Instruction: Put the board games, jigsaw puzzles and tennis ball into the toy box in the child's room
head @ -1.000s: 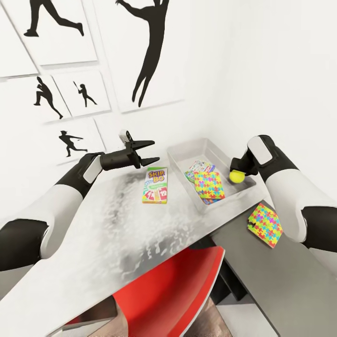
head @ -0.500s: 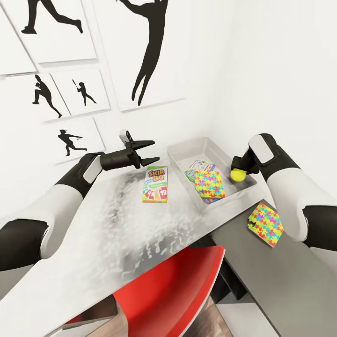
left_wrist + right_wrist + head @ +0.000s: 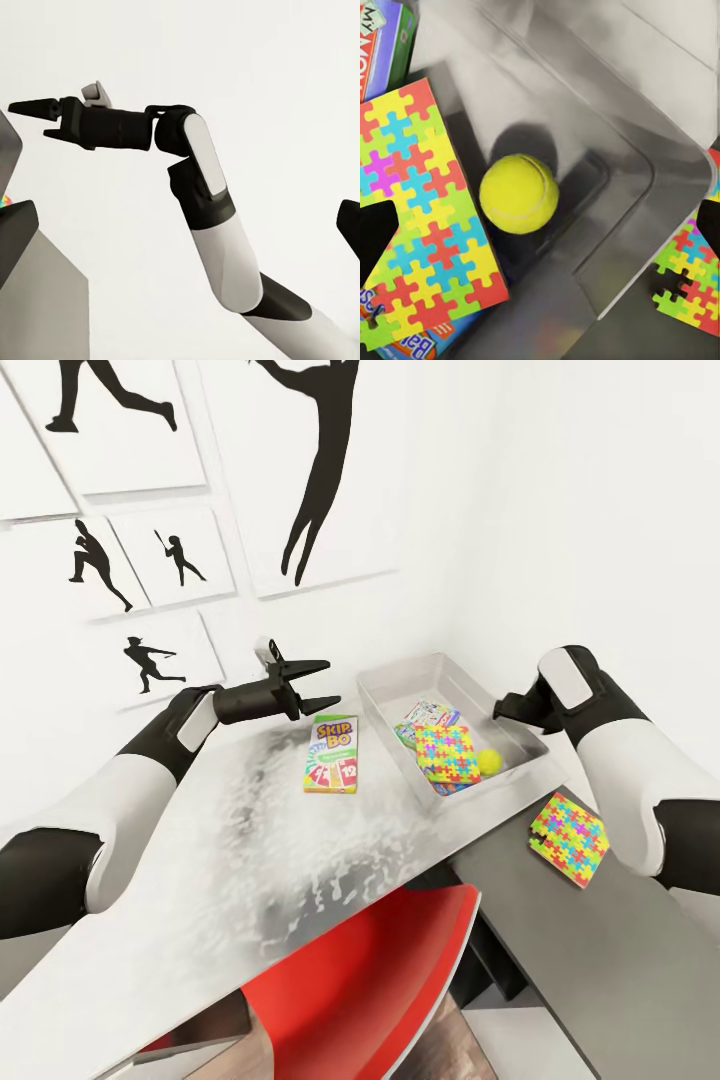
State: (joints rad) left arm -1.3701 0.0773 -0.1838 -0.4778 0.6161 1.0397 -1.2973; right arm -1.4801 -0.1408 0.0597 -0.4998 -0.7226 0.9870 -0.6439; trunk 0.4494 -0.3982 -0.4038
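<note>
right hand (image 3: 503, 707): released, fingers apart, hovering above the toy box (image 3: 385, 690) far corner
left hand (image 3: 305, 678): released, grasping nothing, above the bench (image 3: 200, 840)
tennis ball (image 3: 489, 761): one, inside the toy box beside the puzzle
risk, ball: could roll or bounce toward the flared wall if not yet settled
jigsaw puzzles: two; one in the box (image 3: 447, 754), one out on the lower bench (image 3: 567, 839)
risk, outside puzzle: thin sheet, hard to pinch, may slide off
board games: skip-bo box (image 3: 332, 755) on the bench; at least one more in the box (image 3: 428, 715)

"SKIP BO" on card box (image 3: 332, 756)
</note>
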